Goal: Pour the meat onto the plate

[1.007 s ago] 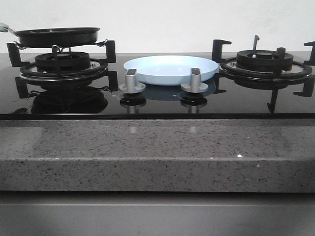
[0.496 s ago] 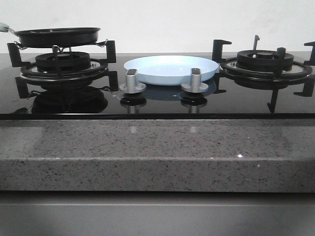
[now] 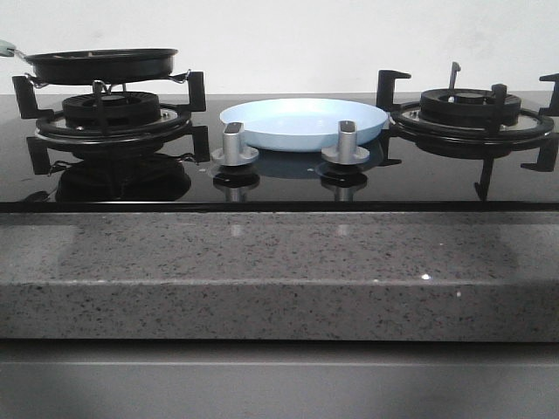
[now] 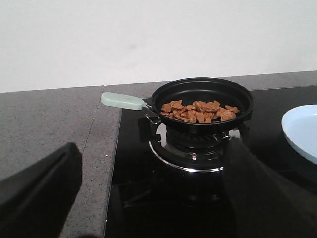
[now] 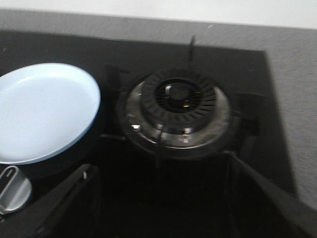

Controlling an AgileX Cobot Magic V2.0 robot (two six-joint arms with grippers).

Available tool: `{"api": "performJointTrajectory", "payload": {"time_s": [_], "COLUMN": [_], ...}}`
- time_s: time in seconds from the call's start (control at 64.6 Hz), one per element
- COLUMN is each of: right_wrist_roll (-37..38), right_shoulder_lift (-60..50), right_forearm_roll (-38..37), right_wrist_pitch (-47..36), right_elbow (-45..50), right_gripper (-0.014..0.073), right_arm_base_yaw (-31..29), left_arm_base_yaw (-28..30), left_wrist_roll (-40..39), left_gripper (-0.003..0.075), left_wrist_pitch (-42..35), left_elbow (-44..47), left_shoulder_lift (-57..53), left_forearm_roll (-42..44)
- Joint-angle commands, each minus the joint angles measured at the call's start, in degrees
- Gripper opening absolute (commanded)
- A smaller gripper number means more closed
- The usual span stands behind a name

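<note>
The black pan (image 3: pixel 101 63) sits on the left burner (image 3: pixel 112 112) with the meat (image 4: pixel 199 111) heaped inside. The pale-blue plate (image 3: pixel 303 123) lies flat between the burners, behind the two knobs (image 3: pixel 234 143). The right burner (image 3: pixel 470 106) is bare. Left gripper (image 4: pixel 148 198) and right gripper (image 5: pixel 163 208) both have fingers spread apart, holding nothing.
</note>
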Motion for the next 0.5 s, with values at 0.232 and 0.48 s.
{"api": "performJointTrajectory", "payload": {"time_s": [0.232, 0.48], "right_wrist_roll": [-0.08, -0.13], "right_shoulder_lift": [21.9, 38.39], "right_forearm_roll": [-0.48, -0.48], "right_wrist_pitch": [11.42, 26.91], "right_elbow": [-25.74, -46.71], "right_gripper": [0.0436, 0.0358], "right_arm_base_yaw": [7.09, 7.39], "left_arm_base_yaw": [-0.04, -0.04], "left_wrist_roll": [-0.32, -0.32], "left_gripper": [0.0562, 0.0562], "left_wrist_pitch": [-4.83, -4.83], "left_elbow": [-2.14, -2.14], "left_shoulder_lift": [0.27, 0.27], "left_forearm_roll": [-0.44, -0.44]}}
